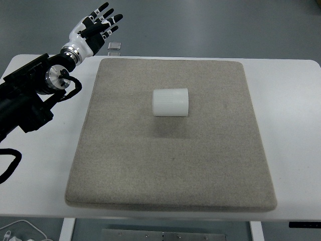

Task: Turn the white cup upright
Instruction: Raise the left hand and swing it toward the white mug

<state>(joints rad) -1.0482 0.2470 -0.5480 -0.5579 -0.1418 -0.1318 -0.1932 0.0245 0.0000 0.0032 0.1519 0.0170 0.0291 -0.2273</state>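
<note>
- I see the white cup [170, 102] lying on its side on the grey mat [170, 165].
- My left hand [94, 28] hovers beyond the table's [291, 125] far-left corner, fingers spread, empty.

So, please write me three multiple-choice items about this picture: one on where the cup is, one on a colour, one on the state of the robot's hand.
1. Where is the white cup?
A. On the grey mat, in its upper middle part
B. On the bare white table, off the mat
C. In the robot's hand

2. What colour is the mat?
A. Blue
B. Grey-beige
C. Red

3. How is the left hand?
A. Closed around the cup
B. Pressed flat on the mat
C. Fingers spread, holding nothing, beyond the mat's upper left corner

Answers: 1 A, the cup lies on its side on the mat, far from the hand. 2 B, the fabric is a dull grey-beige. 3 C, the fingers fan out over the floor past the table edge.
</note>
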